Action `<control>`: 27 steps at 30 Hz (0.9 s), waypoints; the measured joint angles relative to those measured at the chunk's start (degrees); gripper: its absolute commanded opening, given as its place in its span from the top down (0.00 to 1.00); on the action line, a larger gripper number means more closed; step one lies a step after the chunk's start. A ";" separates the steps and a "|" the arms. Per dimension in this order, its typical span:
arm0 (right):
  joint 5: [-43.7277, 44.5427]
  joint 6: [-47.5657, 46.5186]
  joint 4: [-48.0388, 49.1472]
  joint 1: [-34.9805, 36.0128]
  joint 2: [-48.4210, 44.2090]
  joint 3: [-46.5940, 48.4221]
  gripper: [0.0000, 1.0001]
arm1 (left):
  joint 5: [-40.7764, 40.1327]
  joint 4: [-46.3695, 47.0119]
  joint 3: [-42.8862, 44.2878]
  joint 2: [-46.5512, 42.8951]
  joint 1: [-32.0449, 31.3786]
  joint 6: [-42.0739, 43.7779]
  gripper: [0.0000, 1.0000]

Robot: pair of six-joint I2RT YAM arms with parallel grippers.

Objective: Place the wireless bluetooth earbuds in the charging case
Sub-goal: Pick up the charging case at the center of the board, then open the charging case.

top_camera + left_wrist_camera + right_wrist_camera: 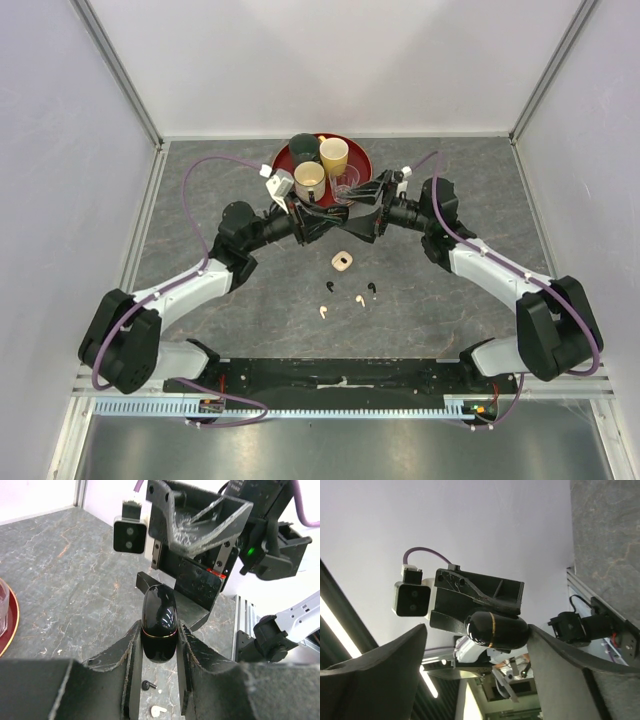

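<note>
Fingers of the left gripper are clamped on the lower half of a glossy black charging case, an oval shell with a thin gold seam, closed and held up off the surface. Facing it, the right gripper has its fingers spread wide apart, one on each side of the case's far end; whether they touch it cannot be told. From above, the two arms meet tip to tip over the middle of the grey stone-patterned surface. Just in front of them sits a small cream-white case. Nearer the arm bases lie four loose earbuds, close together: a black earbud, a second black earbud, a cream-white earbud between them, and a second cream-white earbud nearest the bases. Behind the grippers, a round red tray holds a dark green cup, a yellow cup, a cream cup and a clear glass.
</note>
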 measured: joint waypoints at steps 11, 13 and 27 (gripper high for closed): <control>4.98 -33.27 -25.81 0.13 -1.90 15.54 0.02 | -1.11 17.42 -13.66 -5.64 0.00 4.81 0.98; 7.54 -42.32 -32.13 0.13 -3.19 18.62 0.02 | -1.66 21.35 -16.76 -6.27 0.00 6.08 0.98; 12.63 -80.41 -56.57 5.77 -6.36 24.83 0.02 | -1.55 28.74 -19.04 -7.87 0.00 9.16 0.98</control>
